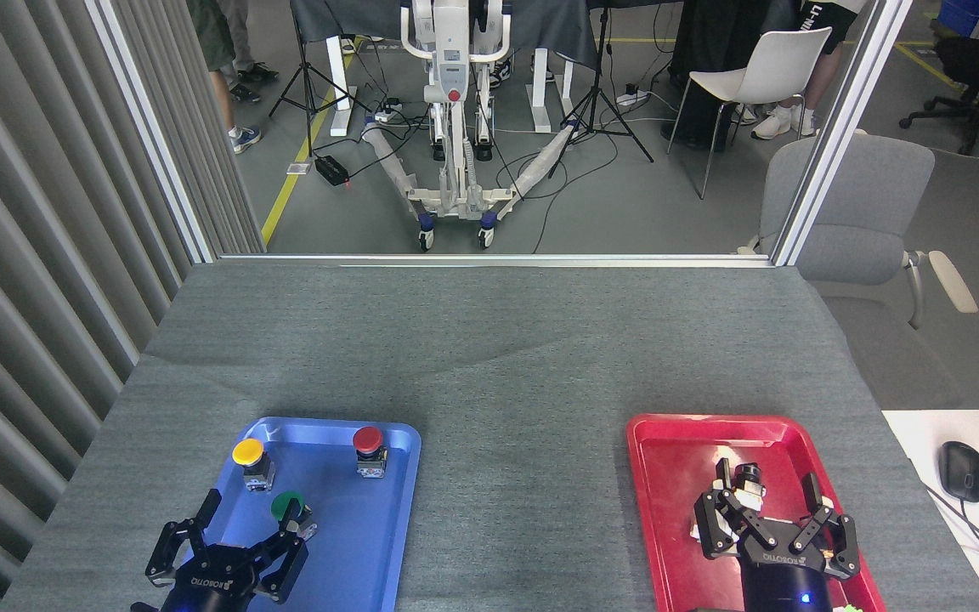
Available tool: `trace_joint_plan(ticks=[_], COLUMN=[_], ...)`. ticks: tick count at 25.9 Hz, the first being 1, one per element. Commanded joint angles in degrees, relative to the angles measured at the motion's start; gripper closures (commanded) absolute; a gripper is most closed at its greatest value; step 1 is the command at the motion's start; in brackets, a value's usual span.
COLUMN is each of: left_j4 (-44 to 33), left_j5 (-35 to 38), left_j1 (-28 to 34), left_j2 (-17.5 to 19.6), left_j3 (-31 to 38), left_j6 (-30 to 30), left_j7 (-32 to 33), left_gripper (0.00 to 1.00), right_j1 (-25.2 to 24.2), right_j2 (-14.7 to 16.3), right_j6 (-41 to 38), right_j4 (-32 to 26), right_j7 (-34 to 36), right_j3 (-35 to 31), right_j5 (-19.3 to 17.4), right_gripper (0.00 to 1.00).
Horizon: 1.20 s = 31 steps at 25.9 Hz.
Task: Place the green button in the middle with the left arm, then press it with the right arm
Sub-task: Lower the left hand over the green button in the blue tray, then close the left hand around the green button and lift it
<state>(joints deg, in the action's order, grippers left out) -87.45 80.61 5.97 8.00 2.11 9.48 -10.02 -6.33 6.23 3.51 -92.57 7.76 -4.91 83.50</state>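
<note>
The green button (287, 507) stands in the blue tray (370, 527), near its middle. My left gripper (250, 512) is open just in front of it, over the tray's near left part; its right finger reaches up beside the green cap. Between the two trays lies the middle (523, 493), bare dark grey cloth. My right gripper (766, 486) is open over the red tray (668, 510), with a small black and white object (749, 478) between its fingers, not gripped.
A yellow button (250, 457) and a red button (368, 446) stand at the back of the blue tray. The grey table (489, 340) stretches far ahead. A slatted wall runs along the left. At the right, a white desk holds a mouse (962, 470).
</note>
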Motion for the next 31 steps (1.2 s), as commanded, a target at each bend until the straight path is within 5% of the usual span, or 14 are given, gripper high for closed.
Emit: trace_joint_plan(ticks=[1, 31], left_j4=[0.0, 2.2], left_j5=[0.0, 0.0], left_j1=[0.0, -0.6], left_j2=[-0.1, 0.0], left_j3=[0.0, 0.0], left_j6=[0.0, 1.5], left_j7=[0.1, 1.1], left_gripper=[0.0, 0.0], right_j1=[0.1, -0.1], right_j2=[0.1, -0.1], right_j6=[0.0, 0.1], right_j4=[0.0, -0.1], right_j7=[0.0, 0.0], right_j3=[0.0, -0.1], right_j5=[0.0, 0.0], right_gripper=[0.0, 0.0])
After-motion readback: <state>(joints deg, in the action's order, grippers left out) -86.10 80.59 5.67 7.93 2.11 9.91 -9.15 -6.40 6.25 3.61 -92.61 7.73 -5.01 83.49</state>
